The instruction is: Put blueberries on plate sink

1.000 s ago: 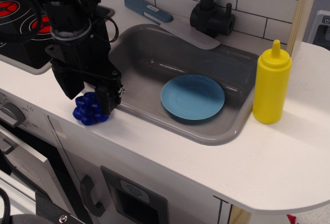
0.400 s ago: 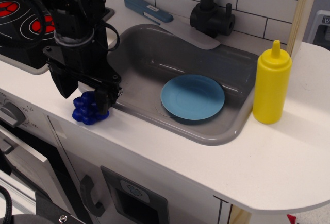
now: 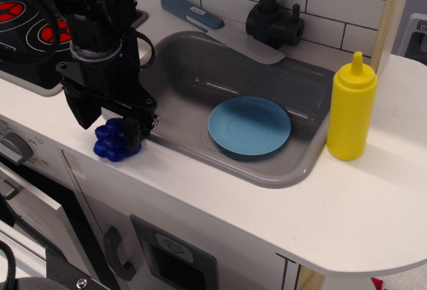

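Arm vertical, tool pointing down w/ 2 fingers clamped round blueberries on counter.

No readable text, brand, number or label shows anywhere except the small numbers around the oven knob. The yellow squeeze bottle at about 3 o'clock is plain. The dark panel on the cabinet front at 6 o'clock carries a small pale emblem (too small to make out, no letters legible).

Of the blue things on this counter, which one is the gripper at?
The blueberries, the dark-blue clump on the counter left of the sink. The gripper straddles them; the light-blue plate lies inside the sink.
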{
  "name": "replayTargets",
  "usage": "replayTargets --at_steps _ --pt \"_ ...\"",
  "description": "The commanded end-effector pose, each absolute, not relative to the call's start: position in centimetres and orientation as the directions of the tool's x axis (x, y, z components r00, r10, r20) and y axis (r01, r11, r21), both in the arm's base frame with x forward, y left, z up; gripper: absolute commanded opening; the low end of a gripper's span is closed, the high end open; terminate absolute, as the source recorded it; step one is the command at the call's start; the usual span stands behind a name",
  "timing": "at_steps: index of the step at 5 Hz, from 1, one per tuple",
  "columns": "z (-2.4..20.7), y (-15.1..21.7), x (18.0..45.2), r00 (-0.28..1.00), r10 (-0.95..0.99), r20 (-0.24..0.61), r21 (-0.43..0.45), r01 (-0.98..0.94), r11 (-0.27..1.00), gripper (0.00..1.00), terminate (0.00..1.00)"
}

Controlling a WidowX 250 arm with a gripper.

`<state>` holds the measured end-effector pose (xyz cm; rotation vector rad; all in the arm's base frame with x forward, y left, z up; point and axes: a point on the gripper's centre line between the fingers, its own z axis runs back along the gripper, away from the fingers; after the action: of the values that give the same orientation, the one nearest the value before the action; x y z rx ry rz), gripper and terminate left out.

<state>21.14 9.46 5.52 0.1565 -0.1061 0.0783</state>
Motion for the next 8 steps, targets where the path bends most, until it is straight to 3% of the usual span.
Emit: replayTargets --at_steps 1,4,5,7,8 --pt "6.0 9.8 21.5 0.990 0.070 0.122 0.149 -0.088 0.985 0.00 0.00" --pt "5.7 9.4 21.1 0.981 0.166 0.105 0.067 -0.173 0.983 0.00 0.00" --pt "10.7 7.7 25.0 0.976 0.188 0.109 0.061 -0.195 0.979 0.00 0.00" --pt "11.8 6.6 27.6 0.955 0.266 0.134 0.034 -0.273 0.961 0.00 0.00" --pt "10.2 5.6 29.5 0.944 0.299 0.141 0.065 -0.310 0.948 0.00 0.00"
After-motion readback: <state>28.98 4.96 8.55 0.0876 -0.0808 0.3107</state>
